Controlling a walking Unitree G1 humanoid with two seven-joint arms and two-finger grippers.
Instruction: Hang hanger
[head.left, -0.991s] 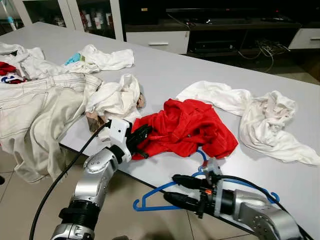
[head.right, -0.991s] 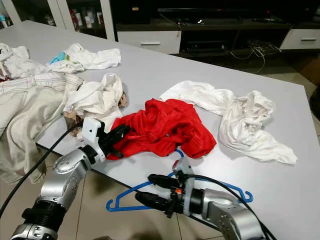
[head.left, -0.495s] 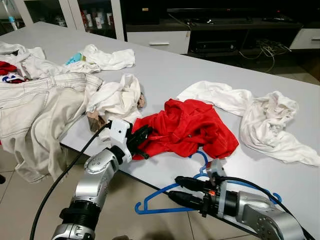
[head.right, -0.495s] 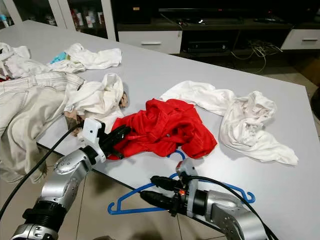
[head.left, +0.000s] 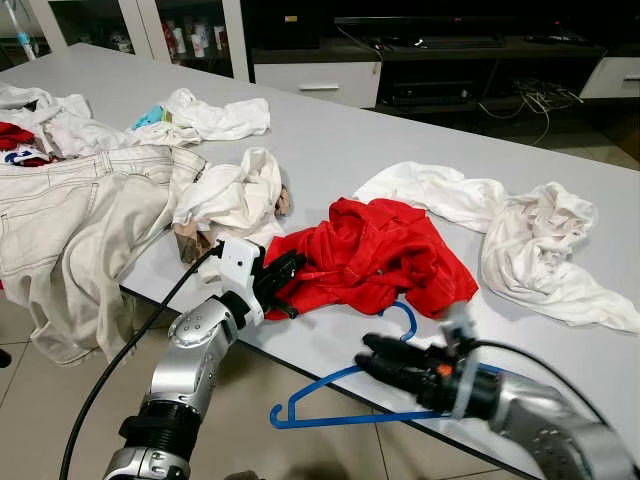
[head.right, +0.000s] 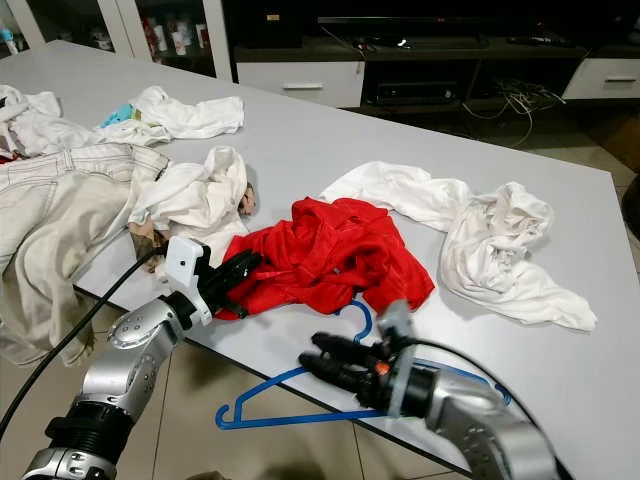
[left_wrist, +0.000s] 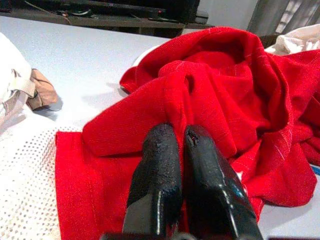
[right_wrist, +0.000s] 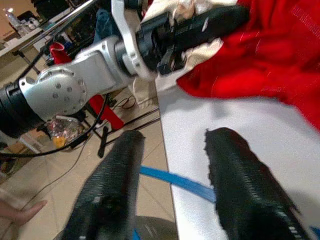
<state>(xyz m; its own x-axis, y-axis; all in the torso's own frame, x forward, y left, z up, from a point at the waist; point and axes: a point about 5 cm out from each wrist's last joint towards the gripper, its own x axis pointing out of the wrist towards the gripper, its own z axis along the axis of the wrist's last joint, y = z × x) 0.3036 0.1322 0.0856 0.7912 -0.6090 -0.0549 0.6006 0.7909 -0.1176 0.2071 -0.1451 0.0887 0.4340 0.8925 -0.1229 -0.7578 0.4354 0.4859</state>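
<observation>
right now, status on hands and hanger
Left hand shut on red shirt. Right hand open, above blue hanger, not gripping. Hanger juts off table edge, hook by the shirt.

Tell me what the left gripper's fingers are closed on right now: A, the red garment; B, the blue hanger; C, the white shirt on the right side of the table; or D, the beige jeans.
A: in the left wrist view the left gripper has its two black fingers pressed together on a fold of the red garment, while the blue hanger lies apart at the table edge near the right gripper.
</observation>
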